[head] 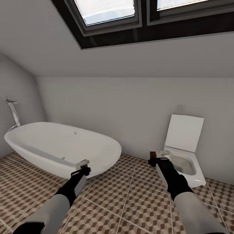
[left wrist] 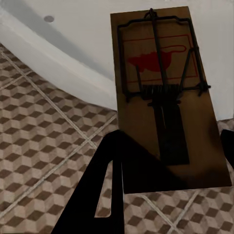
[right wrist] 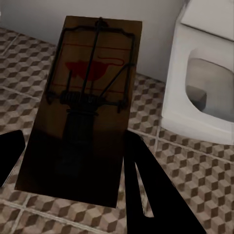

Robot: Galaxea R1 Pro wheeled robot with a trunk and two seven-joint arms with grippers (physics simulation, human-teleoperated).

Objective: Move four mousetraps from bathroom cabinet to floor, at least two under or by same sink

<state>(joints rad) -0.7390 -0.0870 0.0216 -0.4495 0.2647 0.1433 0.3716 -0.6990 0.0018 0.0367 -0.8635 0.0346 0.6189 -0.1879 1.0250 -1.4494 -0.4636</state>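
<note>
Left gripper (head: 85, 166): closed on a mousetrap (left wrist: 165, 97), held out in front of the bathtub's (head: 61, 146) near flank, above the bathroom floor (head: 130, 201). In the left wrist view the dark fingers (left wrist: 105, 195) clamp the board's near end.

Right gripper (head: 158, 158): clamped on a second mousetrap (right wrist: 83, 107), carried just beside the toilet's (head: 185, 162) open bowl. In the right wrist view the board lies between two dark fingers (right wrist: 146, 190).

Traps, condition: brown wooden boards, red mouse print, wire bar and spring facing the cameras — both look intact.

Tiles: cube-patterned, pale grout, bare between tub and toilet.

Sink and cabinet: neither can be placed from here; the wall ahead carries a skylight (head: 107, 9) and a toilet lid (head: 183, 131).

Stage, as judged: two traps in transit, none seen set down.

Risk one: a release here would put both traps on the right floor but beside tub and toilet — the condition of two traps next to one sink would likely fail.

Risk two: the right trap hangs close to the bowl; a slip or early opening could drop it into the toilet rather than onto tile.

Risk three: each grip takes only one end of a thin board, so a swing of the arm or a knock on the tub could twist it loose.

Risk four: a drop from carrying height may let a trap bounce or flip.
</note>
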